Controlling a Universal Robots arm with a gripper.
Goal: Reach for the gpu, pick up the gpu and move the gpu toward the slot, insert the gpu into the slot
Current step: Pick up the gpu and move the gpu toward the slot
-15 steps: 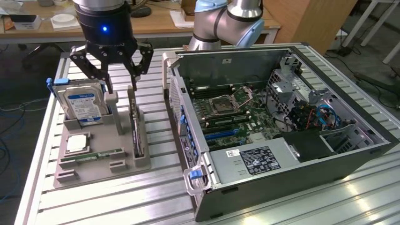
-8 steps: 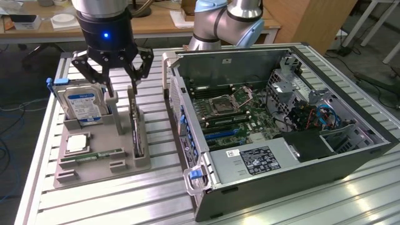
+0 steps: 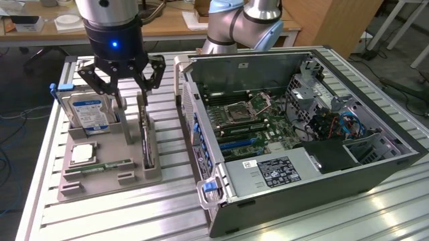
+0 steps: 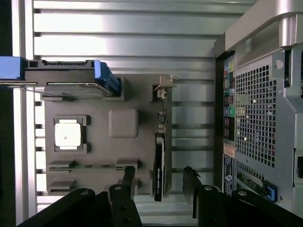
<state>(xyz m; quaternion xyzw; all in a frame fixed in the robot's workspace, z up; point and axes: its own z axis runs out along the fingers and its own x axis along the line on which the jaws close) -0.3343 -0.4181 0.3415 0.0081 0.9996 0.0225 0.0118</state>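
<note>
The gpu [image 3: 144, 143] is a thin black card standing on edge in a grey holder tray [image 3: 100, 185] at the exterior view's left. My gripper [image 3: 132, 100] hangs just above its far end, open, with one finger on each side and neither touching it. In the wrist view the gpu [image 4: 159, 163] runs edge-on between the two dark fingertips [image 4: 128, 178], with clear gaps on both sides of my gripper [image 4: 160, 182]. Its silvery bracket [image 4: 164, 87] is at the far end. The slot [image 3: 236, 143] is a long blue connector on the green motherboard inside the open computer case [image 3: 375, 160].
The tray also holds an upright blue-labelled hard drive [image 3: 90, 113], a square CPU chip [image 3: 82, 153] and a green memory stick [image 3: 100, 165]. The case's perforated rear wall [image 4: 265, 118] stands close beside the tray. Everything rests on a slatted aluminium table [image 3: 168, 211].
</note>
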